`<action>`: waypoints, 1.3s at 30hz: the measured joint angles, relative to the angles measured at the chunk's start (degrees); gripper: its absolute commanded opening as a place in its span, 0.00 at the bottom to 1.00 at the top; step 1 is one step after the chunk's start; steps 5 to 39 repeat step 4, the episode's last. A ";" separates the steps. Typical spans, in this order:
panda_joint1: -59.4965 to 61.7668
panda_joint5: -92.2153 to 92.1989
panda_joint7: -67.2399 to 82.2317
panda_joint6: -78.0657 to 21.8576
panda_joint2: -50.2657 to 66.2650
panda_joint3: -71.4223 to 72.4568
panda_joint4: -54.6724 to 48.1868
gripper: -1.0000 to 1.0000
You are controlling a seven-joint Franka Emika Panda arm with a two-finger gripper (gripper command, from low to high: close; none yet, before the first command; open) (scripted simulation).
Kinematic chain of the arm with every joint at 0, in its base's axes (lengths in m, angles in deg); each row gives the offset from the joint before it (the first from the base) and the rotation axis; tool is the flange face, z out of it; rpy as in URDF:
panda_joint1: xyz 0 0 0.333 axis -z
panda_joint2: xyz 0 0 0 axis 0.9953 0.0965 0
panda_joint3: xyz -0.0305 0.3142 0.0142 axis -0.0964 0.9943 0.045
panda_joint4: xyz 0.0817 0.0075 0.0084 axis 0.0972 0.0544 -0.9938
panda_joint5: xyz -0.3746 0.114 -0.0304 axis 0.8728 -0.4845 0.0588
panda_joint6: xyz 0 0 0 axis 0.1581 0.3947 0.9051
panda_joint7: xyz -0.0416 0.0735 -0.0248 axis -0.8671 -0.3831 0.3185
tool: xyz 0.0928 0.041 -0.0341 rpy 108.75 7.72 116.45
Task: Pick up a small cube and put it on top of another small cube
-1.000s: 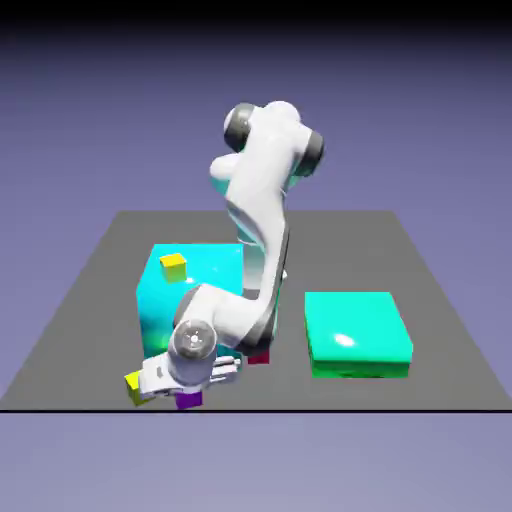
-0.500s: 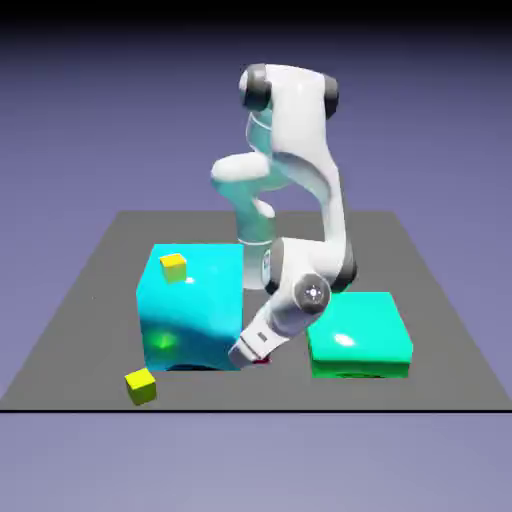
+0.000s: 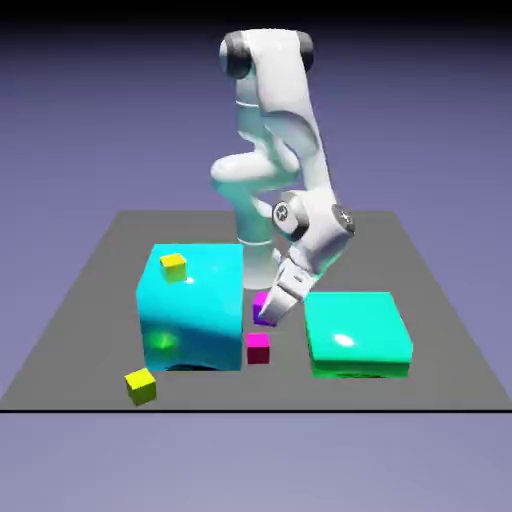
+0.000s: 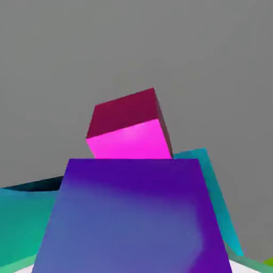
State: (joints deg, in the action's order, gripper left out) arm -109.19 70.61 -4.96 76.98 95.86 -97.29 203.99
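One violet cube (image 3: 264,305) in tool (image 3: 268,311), above crimson cube (image 3: 258,347).

Purple cube (image 3: 264,305) above, slightly behind pink cube (image 3: 258,347).

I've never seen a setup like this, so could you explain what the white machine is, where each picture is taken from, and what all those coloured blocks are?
It is a simulated white robot arm on a grey table. The exterior view looks from outside; the hand view looks along its hand, which is shut on a small magenta-violet cube, held in the air. Beyond it on the table sits a pink-red cube. Also there: a big cyan block with a yellow cube on top, a flat green block, and another yellow cube.
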 measured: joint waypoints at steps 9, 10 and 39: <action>0.63 2.05 -1.49 3.26 2.80 -0.86 0.40 1.00; 0.63 2.05 -1.49 3.26 2.80 -0.86 0.40 1.00; 0.63 2.05 -1.49 3.26 2.80 -0.86 0.40 1.00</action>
